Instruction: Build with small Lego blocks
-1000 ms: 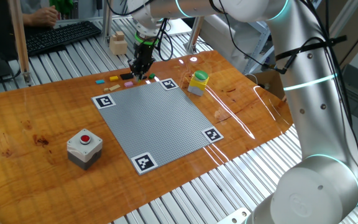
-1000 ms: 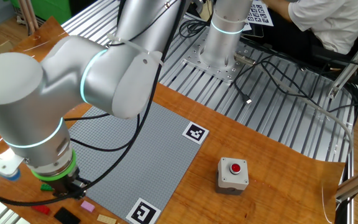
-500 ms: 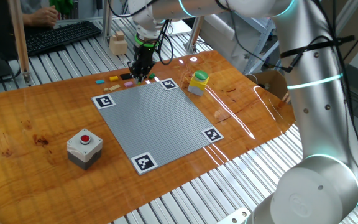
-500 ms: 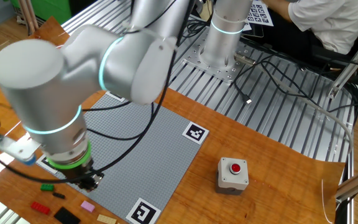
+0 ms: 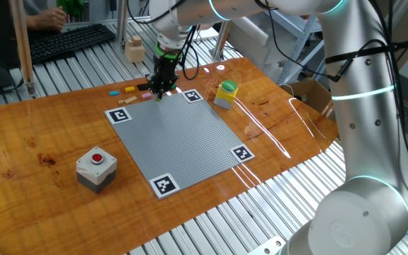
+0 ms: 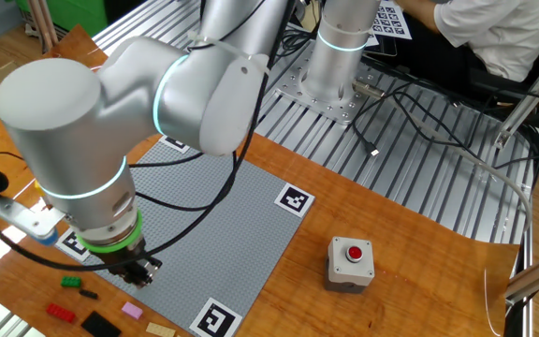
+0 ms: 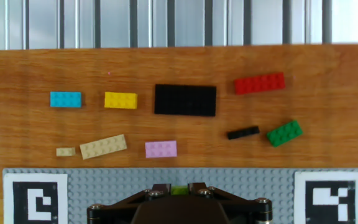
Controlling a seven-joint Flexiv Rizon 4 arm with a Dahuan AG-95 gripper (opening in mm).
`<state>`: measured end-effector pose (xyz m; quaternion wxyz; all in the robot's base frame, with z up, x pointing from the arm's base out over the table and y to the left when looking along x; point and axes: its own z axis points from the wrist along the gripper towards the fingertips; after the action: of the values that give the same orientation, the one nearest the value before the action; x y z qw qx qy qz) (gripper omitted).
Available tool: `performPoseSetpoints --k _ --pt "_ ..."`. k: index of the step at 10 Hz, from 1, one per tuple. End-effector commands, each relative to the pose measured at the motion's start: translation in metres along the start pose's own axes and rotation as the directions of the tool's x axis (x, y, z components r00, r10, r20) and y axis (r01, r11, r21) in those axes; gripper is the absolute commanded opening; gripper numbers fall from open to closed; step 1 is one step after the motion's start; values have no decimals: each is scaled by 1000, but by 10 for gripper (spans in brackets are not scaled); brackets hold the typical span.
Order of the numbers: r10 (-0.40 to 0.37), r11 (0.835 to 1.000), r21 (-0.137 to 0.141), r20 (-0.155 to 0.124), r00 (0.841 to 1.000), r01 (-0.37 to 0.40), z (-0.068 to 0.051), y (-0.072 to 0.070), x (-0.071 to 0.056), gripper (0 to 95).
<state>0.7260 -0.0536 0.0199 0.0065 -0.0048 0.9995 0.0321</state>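
1. My arm reaches across the wooden table (image 5: 34,134) and my wrist points straight down, so my gripper (image 5: 159,91) hangs over the far edge of the grey studded plate (image 5: 179,138), between its two far corner markers
2. In the other fixed view my own arm fills much of the frame's left half, and my gripper (image 6: 139,272) sits low over the plate's (image 6: 213,225) near edge
3. In the hand view my gripper (image 7: 179,192) is cut off by the bottom edge; my fingers are drawn close together on a small yellow-green brick (image 7: 179,190), of which only a sliver shows
4. I cannot tell whether that brick touches the plate's (image 7: 185,178) studs
5. The other small Lego blocks lie loose on the bare wood just beyond the plate: a blue brick (image 7: 65,99), a yellow brick (image 7: 120,100), a black plate piece (image 7: 185,99), a red brick (image 7: 260,83), a thin black bar (image 7: 242,132), a green brick (image 7: 284,133), a pink brick (image 7: 161,149), a long tan brick (image 7: 103,146) and a tiny tan one (image 7: 66,152)
6. All of them are apart from my fingers; the pink brick is nearest
7. From the fixed view these bricks are too small to tell apart well
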Motion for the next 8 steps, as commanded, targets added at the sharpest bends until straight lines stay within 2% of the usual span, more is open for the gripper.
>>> performPoseSetpoints --k 1,8 --pt "0 1000 0 4 1000 0 -1 0 3 0" --pt "-4 1000 7 28 1000 4 0 0 3 0"
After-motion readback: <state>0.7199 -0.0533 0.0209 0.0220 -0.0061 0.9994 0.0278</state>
